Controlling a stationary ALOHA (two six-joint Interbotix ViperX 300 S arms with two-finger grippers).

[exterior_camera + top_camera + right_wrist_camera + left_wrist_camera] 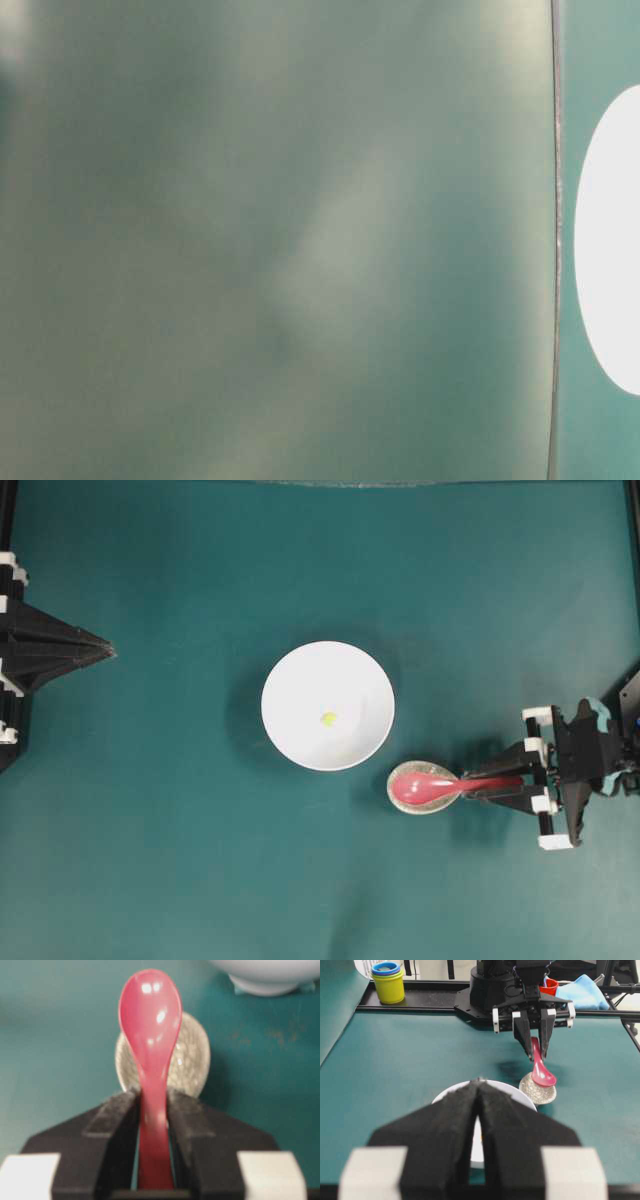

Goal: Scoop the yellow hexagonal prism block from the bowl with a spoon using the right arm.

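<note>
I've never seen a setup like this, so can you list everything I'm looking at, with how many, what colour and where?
Bowl: one, white, middle of the table.
Yellow block: one, tiny, lying inside the bowl.
Spoon: one, glossy pink-red, scoop over the spoon rest, handle clamped in the right gripper.
Spoon rest: one, speckled beige, just beside the bowl on the right arm's side.
Stacked cups: yellow with a blue one on top, behind the table's far edge in the left wrist view.
Cloth: one, light blue, also behind that edge.
Table: one, teal surface.
Left gripper: black, shut, empty, off to the left.
Right gripper: black with white parts, shut on the spoon.
</note>
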